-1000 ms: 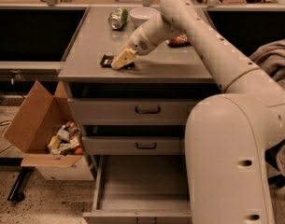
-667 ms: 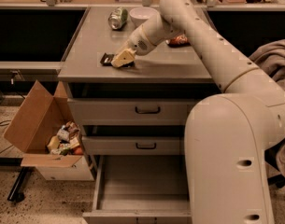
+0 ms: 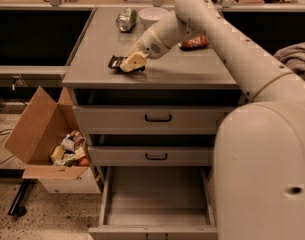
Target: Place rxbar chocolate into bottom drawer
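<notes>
The rxbar chocolate (image 3: 115, 62), a small dark wrapped bar, lies on the grey cabinet top near its left front. My gripper (image 3: 132, 63) is down on the cabinet top right at the bar, its cream fingers (image 3: 134, 60) closed over the bar's right end. The bar's left end sticks out past them. The bottom drawer (image 3: 157, 196) is pulled open below, wide and deep, with a plain grey inside and nothing in it.
A crushed can (image 3: 126, 20), a white bowl (image 3: 153, 17) and a red soda can on its side (image 3: 194, 42) sit at the back of the cabinet top. The two upper drawers (image 3: 158, 118) with black handles are closed. An open cardboard box (image 3: 44, 136) of snacks stands on the floor to the left.
</notes>
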You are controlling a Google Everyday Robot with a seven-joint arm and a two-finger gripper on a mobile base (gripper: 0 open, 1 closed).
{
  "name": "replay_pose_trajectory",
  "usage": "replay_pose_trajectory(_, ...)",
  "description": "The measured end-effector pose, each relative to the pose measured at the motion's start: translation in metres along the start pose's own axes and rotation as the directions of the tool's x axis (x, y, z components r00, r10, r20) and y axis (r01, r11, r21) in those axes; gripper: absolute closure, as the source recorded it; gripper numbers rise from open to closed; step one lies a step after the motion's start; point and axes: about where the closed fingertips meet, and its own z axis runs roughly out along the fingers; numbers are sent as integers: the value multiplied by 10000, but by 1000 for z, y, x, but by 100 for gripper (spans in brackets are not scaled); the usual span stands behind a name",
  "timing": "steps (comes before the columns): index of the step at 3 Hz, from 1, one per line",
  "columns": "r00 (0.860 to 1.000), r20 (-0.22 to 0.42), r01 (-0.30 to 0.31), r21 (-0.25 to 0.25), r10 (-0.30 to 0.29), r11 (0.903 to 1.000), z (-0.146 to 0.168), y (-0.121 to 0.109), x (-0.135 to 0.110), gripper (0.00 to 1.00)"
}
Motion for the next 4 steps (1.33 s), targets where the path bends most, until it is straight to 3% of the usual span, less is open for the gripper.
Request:
replay_pose_trajectory(1, 9972, 343, 669, -26, -668, 9978, -47, 76, 0, 100)
replay_pose_trajectory(2, 9972, 344, 668, -26, -667, 9978, -47, 76, 0, 100)
replay_pose_trajectory(3, 9980, 430, 461, 191, -468, 9988, -38, 91, 22, 100)
replay_pose_trajectory(4, 9991, 423, 50, 464, -69, 9989, -36, 111, 63, 100)
